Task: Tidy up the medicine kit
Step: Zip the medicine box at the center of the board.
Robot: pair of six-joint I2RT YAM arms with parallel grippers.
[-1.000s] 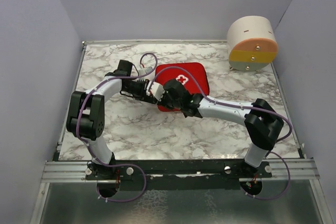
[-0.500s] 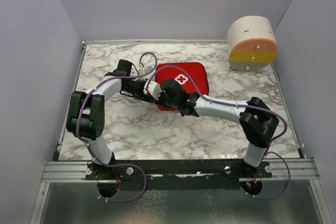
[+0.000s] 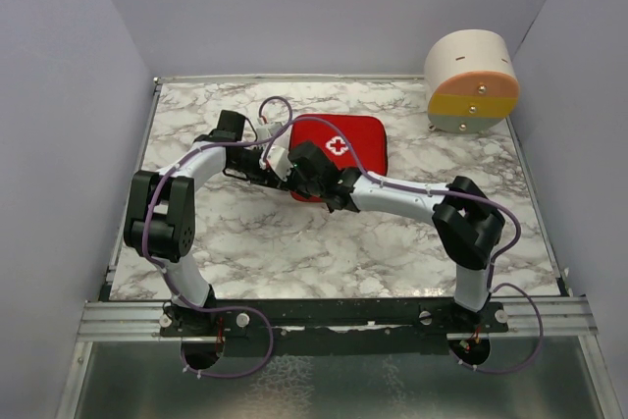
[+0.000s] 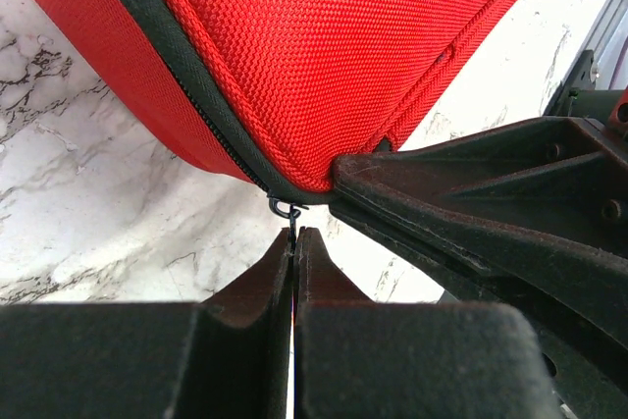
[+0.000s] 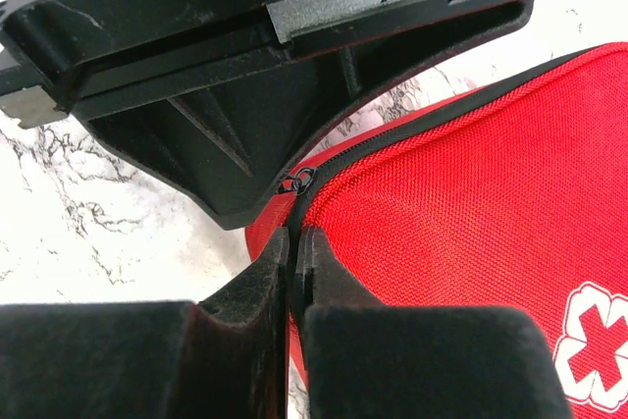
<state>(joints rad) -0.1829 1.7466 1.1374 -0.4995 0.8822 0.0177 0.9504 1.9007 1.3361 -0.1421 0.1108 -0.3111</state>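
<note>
Kit place: the medicine kit [image 3: 358, 144] lies flat on the marble table [image 3: 392, 242], about mid-width and toward the back, well apart from the round drawer container [image 3: 471, 80] at the far right corner.
Kit facing: lid up, white cross [image 3: 337, 147] showing; the black zipper seam [image 4: 186, 76] looks closed where it can be seen.
Kit axis: nearly square, a little longer left to right, turned slightly off the table edges; its near-left corner points at both grippers.
Left gripper [image 4: 294, 235]: fingers pressed together, pinching a thin zipper tab [image 4: 287, 210] at that corner.
Right gripper [image 5: 292, 233]: fingers pressed together on the black seam edge, just beside the left gripper.
</note>
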